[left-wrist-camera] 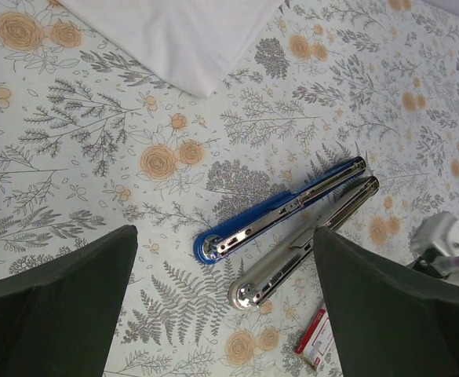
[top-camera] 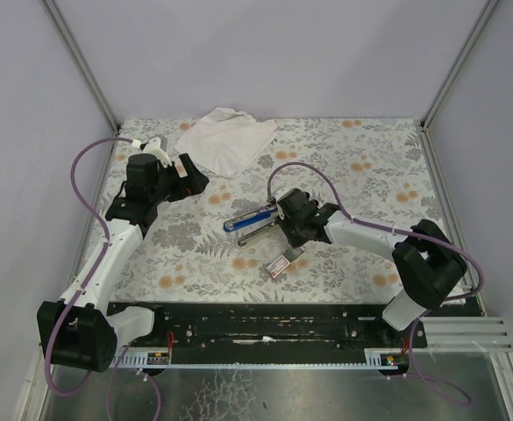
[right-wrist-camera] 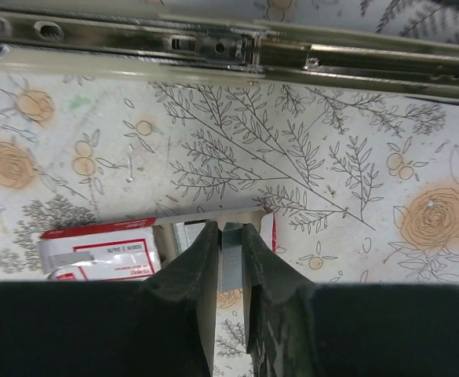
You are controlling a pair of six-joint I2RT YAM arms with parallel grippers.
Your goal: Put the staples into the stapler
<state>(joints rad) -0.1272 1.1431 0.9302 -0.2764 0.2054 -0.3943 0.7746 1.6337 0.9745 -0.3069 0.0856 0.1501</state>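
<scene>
Staples (right-wrist-camera: pixel 231 259), thin silvery strip (ridged metal), pinched in rt claw (right-wrist-camera: pixel 229 230)

Bright even light, faint shadows; stapler (right-wrist-camera: pixel 229 47) glints, slightly blurred (close to lens).

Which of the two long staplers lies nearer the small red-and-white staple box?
The silvery metal stapler; the blue stapler lies on its far side from the red-and-white box.

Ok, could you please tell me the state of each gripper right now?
Left gripper: open, holding nothing.
Right gripper: closed on a silvery staple strip.
</scene>
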